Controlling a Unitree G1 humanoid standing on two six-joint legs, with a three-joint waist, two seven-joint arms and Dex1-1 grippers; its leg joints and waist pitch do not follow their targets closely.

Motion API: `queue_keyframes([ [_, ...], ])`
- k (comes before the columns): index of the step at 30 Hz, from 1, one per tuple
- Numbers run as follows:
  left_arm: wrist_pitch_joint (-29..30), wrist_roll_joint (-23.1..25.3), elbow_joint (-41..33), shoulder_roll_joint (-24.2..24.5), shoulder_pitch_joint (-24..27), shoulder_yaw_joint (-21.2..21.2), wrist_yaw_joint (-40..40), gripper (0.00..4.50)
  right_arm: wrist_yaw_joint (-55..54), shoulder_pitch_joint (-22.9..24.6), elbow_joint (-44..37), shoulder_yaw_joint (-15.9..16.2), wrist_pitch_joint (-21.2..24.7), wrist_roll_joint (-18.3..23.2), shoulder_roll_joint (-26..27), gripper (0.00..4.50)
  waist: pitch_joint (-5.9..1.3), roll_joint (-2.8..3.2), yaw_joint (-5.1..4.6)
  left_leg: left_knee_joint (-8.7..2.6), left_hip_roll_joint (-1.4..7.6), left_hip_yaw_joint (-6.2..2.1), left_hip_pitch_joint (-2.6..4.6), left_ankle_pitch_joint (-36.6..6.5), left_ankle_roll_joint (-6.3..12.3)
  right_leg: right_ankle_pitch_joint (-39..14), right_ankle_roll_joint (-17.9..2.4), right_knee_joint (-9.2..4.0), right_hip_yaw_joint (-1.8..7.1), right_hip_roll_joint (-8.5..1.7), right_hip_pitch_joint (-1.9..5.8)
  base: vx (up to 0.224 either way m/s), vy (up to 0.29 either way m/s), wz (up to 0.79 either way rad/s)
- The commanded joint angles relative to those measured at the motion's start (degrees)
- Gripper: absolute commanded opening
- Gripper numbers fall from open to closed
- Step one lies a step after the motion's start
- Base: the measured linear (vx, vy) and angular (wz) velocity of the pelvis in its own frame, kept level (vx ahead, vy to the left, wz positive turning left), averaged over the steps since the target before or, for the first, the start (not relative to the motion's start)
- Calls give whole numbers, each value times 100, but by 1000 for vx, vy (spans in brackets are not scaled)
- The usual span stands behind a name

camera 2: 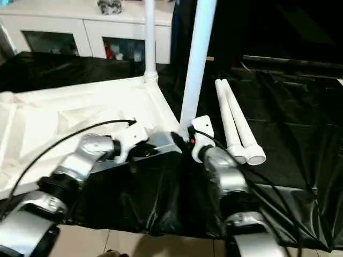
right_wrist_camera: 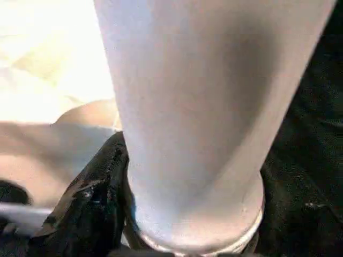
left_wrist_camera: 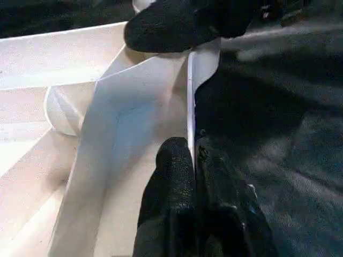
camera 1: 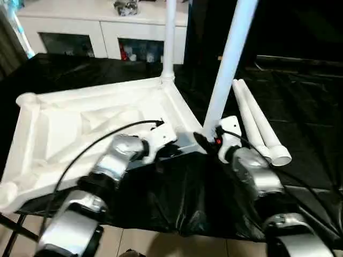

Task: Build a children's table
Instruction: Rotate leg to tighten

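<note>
The white top (camera 1: pixel 96 120) lies upside down on the black-draped tabletop (camera 1: pixel 300 118), ribs up, toward its left and near edge. We see one leg (camera 1: pixel 169 37) standing upright in the top's far right corner socket, and a second leg (camera 1: pixel 228 61) upright at its near right corner. Two more legs (camera 1: pixel 260 120) lie side by side on the tabletop's right part, just beside that corner.

Our left fingers (left_wrist_camera: pixel 185 176) are pinched tight on the thin near rim of the top. Our right fingers (right_wrist_camera: pixel 91 203) wrap the base of the near leg, part-open and not yet closed on it.
</note>
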Motion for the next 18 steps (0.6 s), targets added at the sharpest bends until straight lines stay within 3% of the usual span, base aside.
queue_keyframes([
  [1, -89, -40, 29, -528, -34, -272, 160, 0, 209, -74, 25, 517, -94, -145, 441, 272, -278, -24, -41, -492, 362, -244, 204, -2388, -279, -2235, -933, -626, 250, -427, 18, 0, 0, 0],
  [4, -279, -14, -93, -398, 9, -310, -37, 0, 455, -30, -86, 446, -169, -84, 365, 342, -305, -17, -45, -525, 368, -228, 166, -2099, -185, -1515, -1028, -568, 237, -394, 70, 0, 0, 0],
  [10, -686, -91, -355, 162, 173, -324, -749, 0, 1344, 69, -204, 517, -405, -22, -201, 370, -328, -61, -23, -470, 367, -191, 107, -1713, 86, -1328, -1100, -558, 234, -440, 115, 0, 0, 0],
  [15, -939, -272, -383, 575, 234, -257, -1396, 0, 2459, 129, -353, 690, -462, 64, -733, 370, -374, -56, 27, -382, 353, -136, 102, -942, 433, -80, -1444, -418, 196, -386, 176, 0, 0, 0],
  [18, -997, -433, -452, 747, 260, -210, -1835, 0, 3010, 147, -442, 786, -487, 99, -968, 370, -380, -38, 51, -360, 372, -122, 81, -738, 594, 305, -1572, -349, 176, -379, 183, 0, 0, 0],
])
